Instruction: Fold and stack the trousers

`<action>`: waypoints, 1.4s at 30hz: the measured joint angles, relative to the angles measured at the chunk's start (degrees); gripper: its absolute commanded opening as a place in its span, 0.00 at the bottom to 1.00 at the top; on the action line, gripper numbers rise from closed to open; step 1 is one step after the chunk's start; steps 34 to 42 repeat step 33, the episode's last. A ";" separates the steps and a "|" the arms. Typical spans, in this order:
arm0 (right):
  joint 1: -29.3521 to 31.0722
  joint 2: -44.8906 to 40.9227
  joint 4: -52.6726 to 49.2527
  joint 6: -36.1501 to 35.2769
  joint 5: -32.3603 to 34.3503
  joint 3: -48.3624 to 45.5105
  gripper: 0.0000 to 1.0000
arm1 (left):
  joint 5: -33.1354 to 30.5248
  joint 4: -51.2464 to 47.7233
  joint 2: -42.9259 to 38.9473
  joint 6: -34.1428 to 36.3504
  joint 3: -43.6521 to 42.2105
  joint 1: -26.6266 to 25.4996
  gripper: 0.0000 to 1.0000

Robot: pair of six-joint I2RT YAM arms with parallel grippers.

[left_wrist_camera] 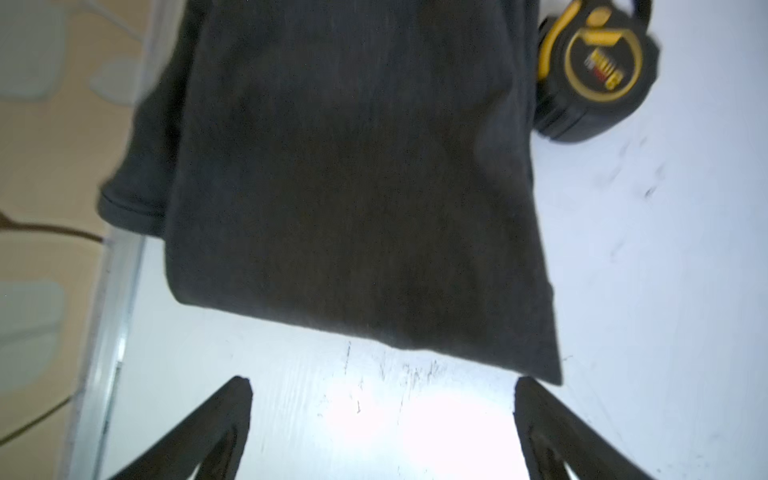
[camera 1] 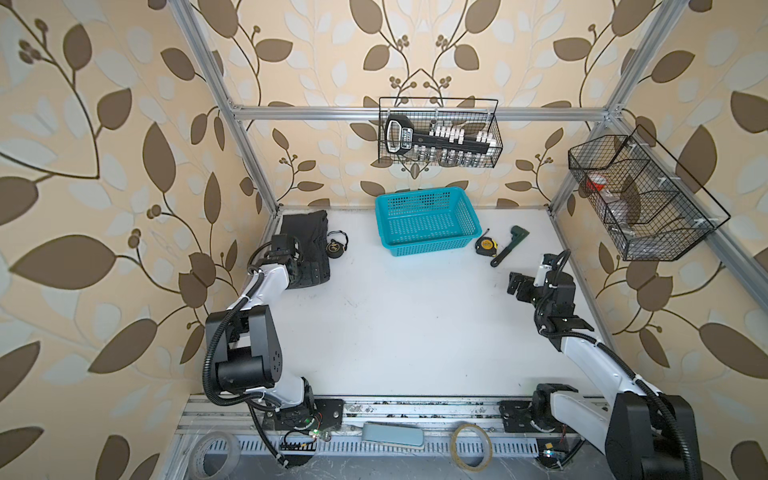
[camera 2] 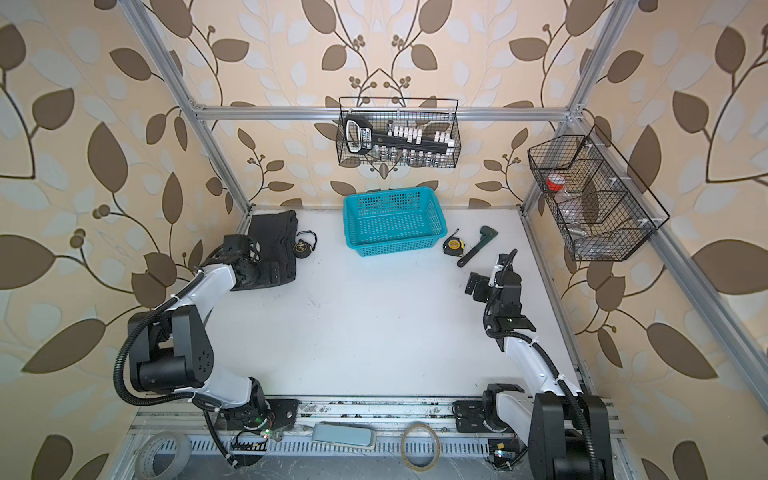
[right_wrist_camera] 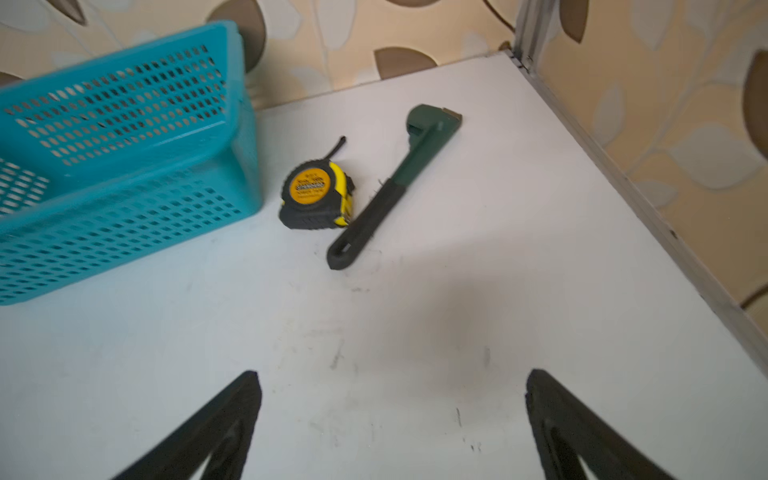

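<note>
The trousers [camera 1: 305,230] [camera 2: 272,232] lie as a folded dark charcoal bundle in the table's back left corner. In the left wrist view the trousers [left_wrist_camera: 353,187] fill the middle, with a hem poking out on the wall side. My left gripper [camera 1: 311,274] [left_wrist_camera: 382,386] stands open at the bundle's near edge, with only bare table between its fingers. My right gripper [camera 1: 515,284] [right_wrist_camera: 390,382] is open and empty over bare table on the right side, far from the trousers.
A teal basket [camera 1: 432,245] [right_wrist_camera: 124,216] stands at the back middle. A black tape measure [camera 1: 334,246] [left_wrist_camera: 598,66] lies right beside the trousers. A yellow tape measure [camera 1: 485,245] [right_wrist_camera: 318,199] and a green wrench [camera 1: 507,245] [right_wrist_camera: 399,183] lie right of the basket. Wire baskets [camera 1: 440,133] hang on the walls.
</note>
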 measured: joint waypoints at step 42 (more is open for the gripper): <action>5.22 16.52 45.48 -8.28 1.11 -12.46 1.00 | 4.33 46.88 -1.68 -6.43 -22.93 -2.73 0.99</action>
